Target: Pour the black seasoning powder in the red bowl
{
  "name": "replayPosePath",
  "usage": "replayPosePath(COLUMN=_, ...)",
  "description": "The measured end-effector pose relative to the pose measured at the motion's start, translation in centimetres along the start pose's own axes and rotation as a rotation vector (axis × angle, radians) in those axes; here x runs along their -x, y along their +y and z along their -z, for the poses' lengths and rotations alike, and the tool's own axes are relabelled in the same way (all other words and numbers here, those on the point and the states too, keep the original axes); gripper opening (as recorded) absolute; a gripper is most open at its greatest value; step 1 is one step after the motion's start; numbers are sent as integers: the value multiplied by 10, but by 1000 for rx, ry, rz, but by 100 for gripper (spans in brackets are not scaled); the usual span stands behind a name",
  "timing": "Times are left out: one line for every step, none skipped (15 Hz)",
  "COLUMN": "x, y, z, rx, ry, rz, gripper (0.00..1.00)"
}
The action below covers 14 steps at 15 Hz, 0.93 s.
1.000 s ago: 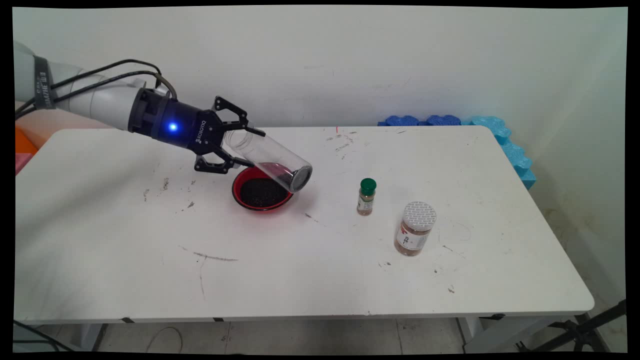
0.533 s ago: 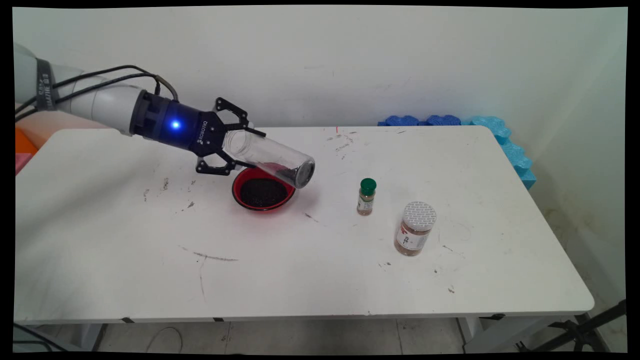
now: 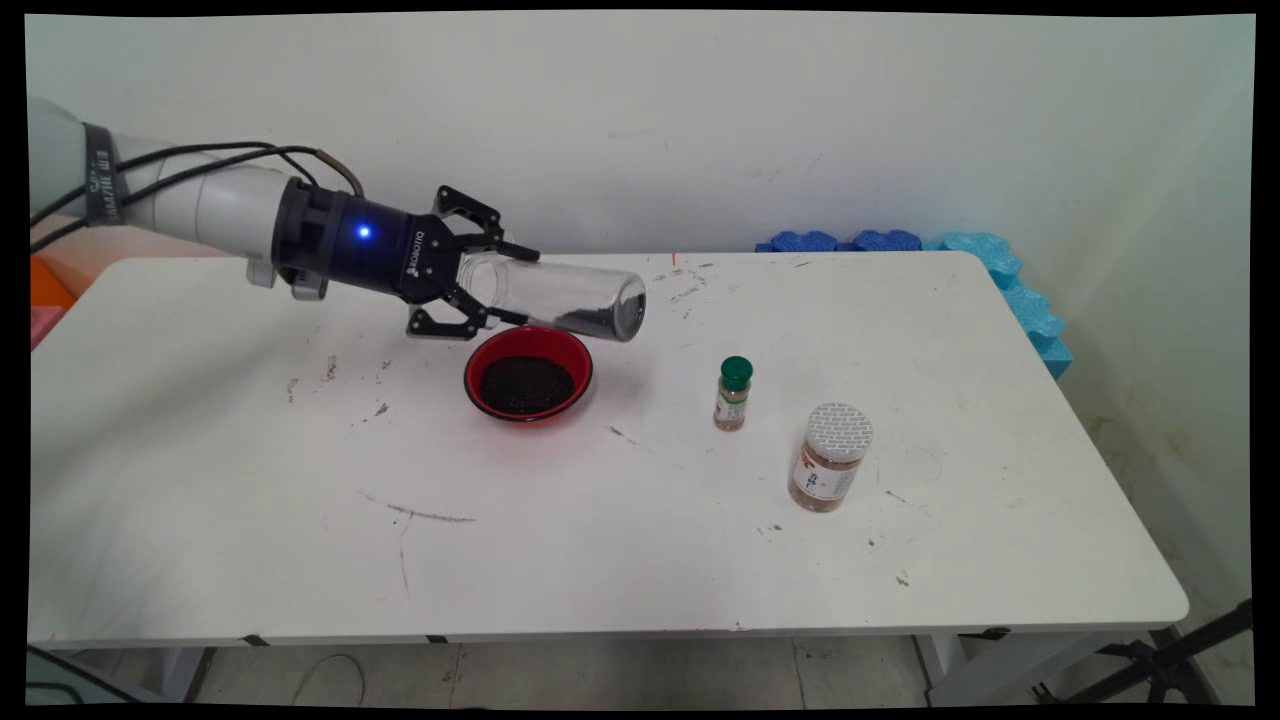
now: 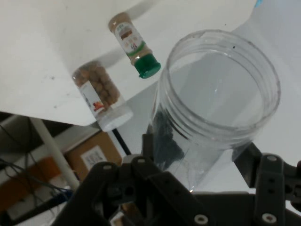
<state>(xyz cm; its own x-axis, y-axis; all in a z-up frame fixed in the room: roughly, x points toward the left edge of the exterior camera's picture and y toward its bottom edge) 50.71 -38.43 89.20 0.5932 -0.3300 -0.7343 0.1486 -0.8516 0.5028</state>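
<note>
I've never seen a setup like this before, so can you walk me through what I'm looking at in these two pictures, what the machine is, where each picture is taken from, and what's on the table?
The machine is a white robot arm ending in a black two-finger gripper. One picture comes from a fixed camera looking down across the white table toward a wall. The other comes from a camera on the hand, looking along the gripper.

The gripper is closed on a clear plastic jar, held nearly on its side above the table, just behind a red bowl of dark grains. A heap of dark grains remains inside the jar.

To the right stand a small bottle with a green cap and a wider jar with a white lid. Blue foam pieces lie at the table's far right corner.
</note>
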Motion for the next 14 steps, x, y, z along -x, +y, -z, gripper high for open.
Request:
replayPosePath(x=-1, y=0, z=-1, rx=7, ry=-5, rz=31, gripper=0)
replayPosePath(x=-2, y=0, z=-3, rx=13, ry=-11, rz=60, gripper=0)
replayPosePath(x=-3, y=0, z=-4, rx=19, ry=-15, rz=86, gripper=0)
replayPosePath(x=-4, y=0, z=-5, rx=27, ry=-19, rz=116, gripper=0)
replayPosePath(x=-5, y=0, z=-6, rx=33, ry=-24, rz=143, gripper=0)
replayPosePath(x=-6, y=-1, z=-7, rx=38, ry=-28, rz=165, gripper=0)
replayPosePath(x=-6, y=-1, z=-7, rx=40, ry=-31, rz=179, gripper=0)
replayPosePath(x=-7, y=-1, z=-8, rx=44, ry=-35, rz=198, gripper=0)
replayPosePath(x=-7, y=-2, z=-9, rx=47, ry=-37, rz=210, gripper=0)
replayPosePath(x=-8, y=-2, z=-9, rx=51, ry=-41, rz=227, gripper=0)
replayPosePath(x=-9, y=-2, z=-11, rx=55, ry=-46, rz=246, gripper=0)
replayPosePath(x=-9, y=-3, z=-11, rx=59, ry=-51, rz=265, gripper=0)
replayPosePath(x=-10, y=-4, z=-12, rx=63, ry=-55, rz=279, gripper=0)
replayPosePath(x=-10, y=-4, z=-13, rx=65, ry=-58, rz=289, gripper=0)
